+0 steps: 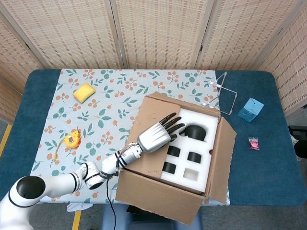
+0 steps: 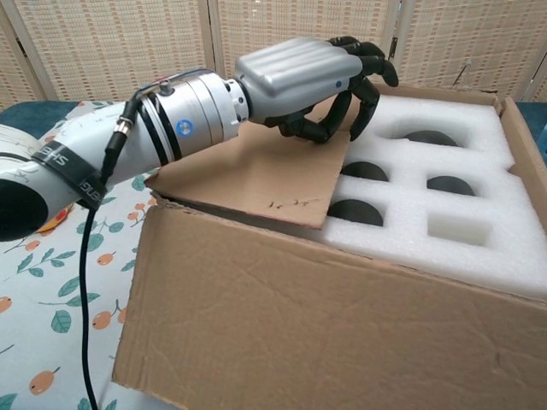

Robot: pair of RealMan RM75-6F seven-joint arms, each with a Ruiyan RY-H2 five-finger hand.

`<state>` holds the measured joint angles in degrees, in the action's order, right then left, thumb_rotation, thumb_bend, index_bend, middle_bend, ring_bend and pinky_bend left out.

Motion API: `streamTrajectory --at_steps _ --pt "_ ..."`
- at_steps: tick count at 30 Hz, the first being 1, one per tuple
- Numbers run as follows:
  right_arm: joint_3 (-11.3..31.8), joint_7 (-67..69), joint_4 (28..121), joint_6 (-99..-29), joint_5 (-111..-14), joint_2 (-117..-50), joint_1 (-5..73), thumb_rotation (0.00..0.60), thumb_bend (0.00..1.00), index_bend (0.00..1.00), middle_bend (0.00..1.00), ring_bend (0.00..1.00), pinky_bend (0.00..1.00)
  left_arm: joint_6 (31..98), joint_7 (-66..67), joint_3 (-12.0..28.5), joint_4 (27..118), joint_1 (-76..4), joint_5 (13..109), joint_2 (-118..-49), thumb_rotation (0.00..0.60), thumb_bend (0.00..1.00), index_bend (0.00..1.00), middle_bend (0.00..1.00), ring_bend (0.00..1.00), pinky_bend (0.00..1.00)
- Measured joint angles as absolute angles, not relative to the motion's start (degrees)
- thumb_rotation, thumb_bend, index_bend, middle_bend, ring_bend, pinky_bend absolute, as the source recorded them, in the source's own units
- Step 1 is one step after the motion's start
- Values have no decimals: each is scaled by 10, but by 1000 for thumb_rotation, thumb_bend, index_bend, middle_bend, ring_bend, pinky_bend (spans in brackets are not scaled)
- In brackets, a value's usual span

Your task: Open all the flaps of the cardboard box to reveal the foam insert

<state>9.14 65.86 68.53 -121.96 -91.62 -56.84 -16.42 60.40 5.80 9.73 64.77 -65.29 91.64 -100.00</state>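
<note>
The big brown cardboard box [image 1: 177, 191] sits in front of me on the floral tablecloth, near the table's front edge, and three of its flaps already stand or hang outward: the near one, the right one and the far one. Inside it, the white foam insert [image 1: 192, 153] with its dark round and square pockets shows over most of its area. What I still have to deal with is the left flap [image 1: 146, 132], a flat brown cardboard panel that lies tilted inward over the foam's left strip, its long axis running from near to far along the box's left wall and its free edge pointing right, toward the pockets. My left hand [image 1: 156, 135] is right over that panel, my forearm crossing it from the near left. In the chest view my fingers [image 2: 359, 77] curl down past the flap's free far corner, the thumb [image 2: 303, 128] tucked beneath, with cardboard between them; whether I truly pinch the edge or only hook it I cannot tell. Since the hinge lies to my left, I judge the pull should go up and leftward. My right hand appears in neither view.
</note>
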Motion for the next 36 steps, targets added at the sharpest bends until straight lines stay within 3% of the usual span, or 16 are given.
streamTrajectory --at_steps 36 --pt "63 594 725 -1199 -948 -554 -141 410 713 210 0 35 0 655 278 166 868 -602 867 -822 600 1000 583 183 41 0"
